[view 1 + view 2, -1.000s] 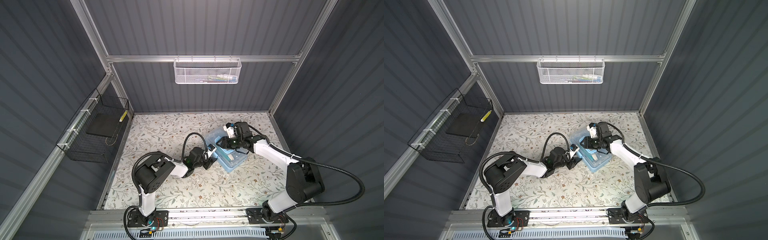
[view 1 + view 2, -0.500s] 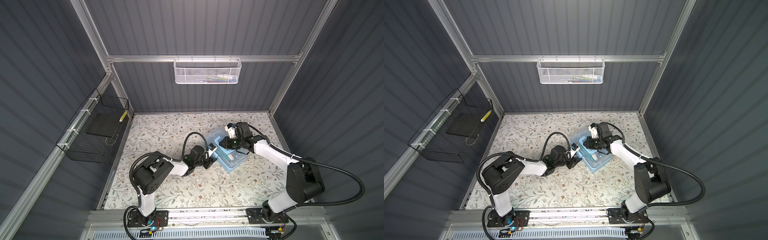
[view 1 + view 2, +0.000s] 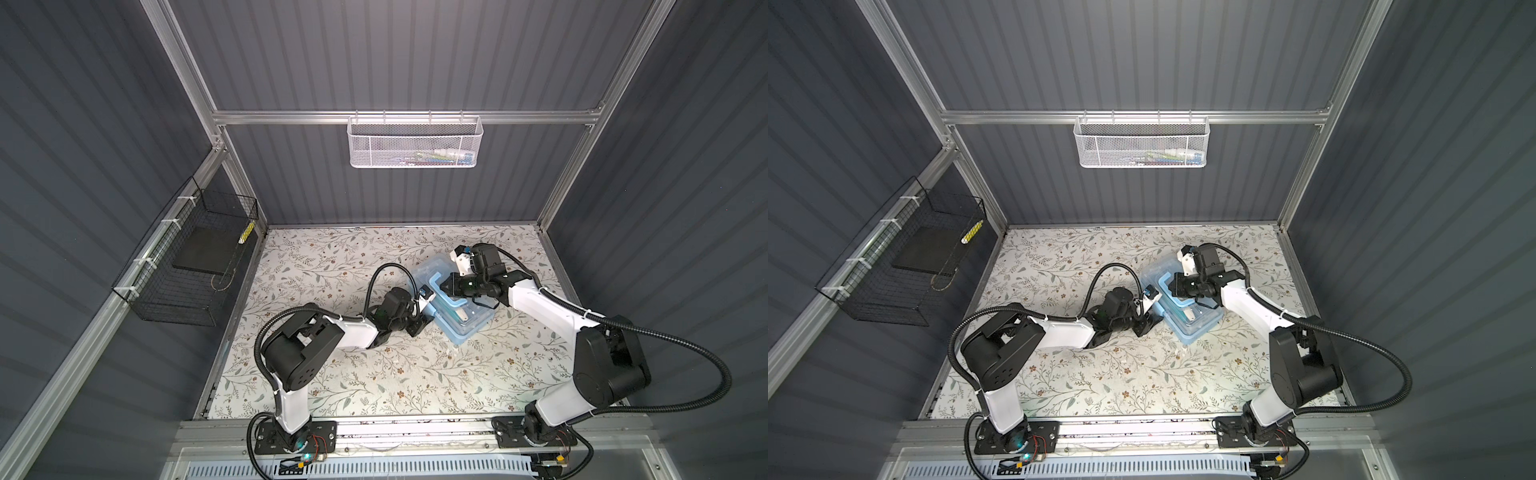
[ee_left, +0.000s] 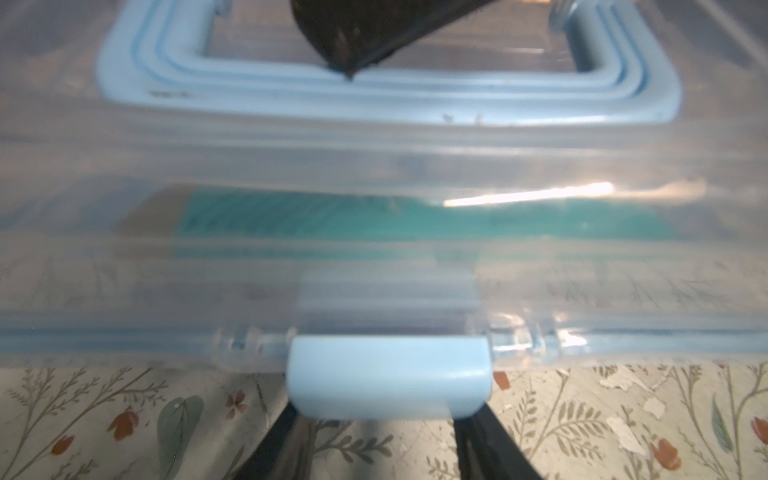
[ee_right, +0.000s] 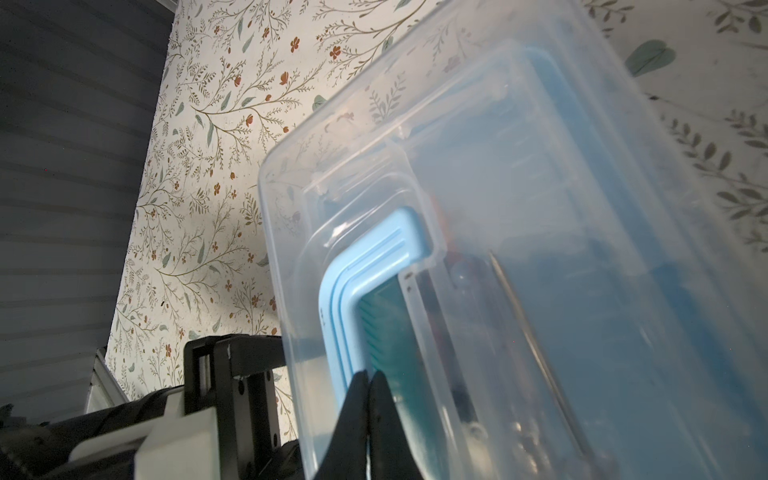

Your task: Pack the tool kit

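Observation:
The tool kit, a light-blue box with a clear lid, lies on the flowered table mid-right, its lid down. Its light-blue handle lies flat on the lid. My right gripper is shut and empty, its tips resting on the lid at the handle. My left gripper is open at the box's near-left side, with its two fingers at the lower corners of the blue latch. A teal tool shows through the lid.
A white mesh basket holding a few items hangs on the back wall. A black wire basket with a dark slab and a yellow item hangs on the left wall. Grey walls close in the flowered table.
The right gripper's jaws have closed over the lid and its tips have shifted slightly to the right. The left arm has shifted a little, its fingertips still at the latch, and the box has stayed put.

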You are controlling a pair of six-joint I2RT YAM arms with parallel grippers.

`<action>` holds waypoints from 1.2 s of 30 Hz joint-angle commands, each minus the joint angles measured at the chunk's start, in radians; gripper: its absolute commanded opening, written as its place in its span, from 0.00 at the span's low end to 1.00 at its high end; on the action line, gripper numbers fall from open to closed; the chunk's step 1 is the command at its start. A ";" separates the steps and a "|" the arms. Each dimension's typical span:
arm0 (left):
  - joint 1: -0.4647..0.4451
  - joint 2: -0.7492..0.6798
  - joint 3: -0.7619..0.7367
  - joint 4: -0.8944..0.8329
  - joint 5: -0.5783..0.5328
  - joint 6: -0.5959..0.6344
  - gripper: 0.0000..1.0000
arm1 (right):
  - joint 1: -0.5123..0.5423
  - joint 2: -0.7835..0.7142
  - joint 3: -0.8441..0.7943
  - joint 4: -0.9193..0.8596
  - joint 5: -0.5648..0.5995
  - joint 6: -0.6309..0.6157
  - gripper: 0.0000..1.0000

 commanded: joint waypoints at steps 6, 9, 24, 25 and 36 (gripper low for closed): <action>0.004 -0.053 0.077 -0.048 -0.010 0.030 0.32 | 0.022 0.049 -0.066 -0.168 -0.023 -0.025 0.05; 0.004 -0.054 0.086 -0.063 -0.017 0.031 0.32 | 0.022 0.049 -0.074 -0.162 -0.023 -0.026 0.05; 0.004 -0.067 0.149 -0.179 -0.018 0.045 0.32 | 0.022 0.050 -0.102 -0.145 -0.017 -0.022 0.04; 0.004 -0.068 0.155 -0.191 -0.018 0.046 0.32 | 0.022 0.050 -0.107 -0.141 -0.018 -0.021 0.04; 0.004 -0.059 0.207 -0.282 -0.021 0.051 0.32 | 0.022 0.046 -0.133 -0.120 -0.022 -0.013 0.04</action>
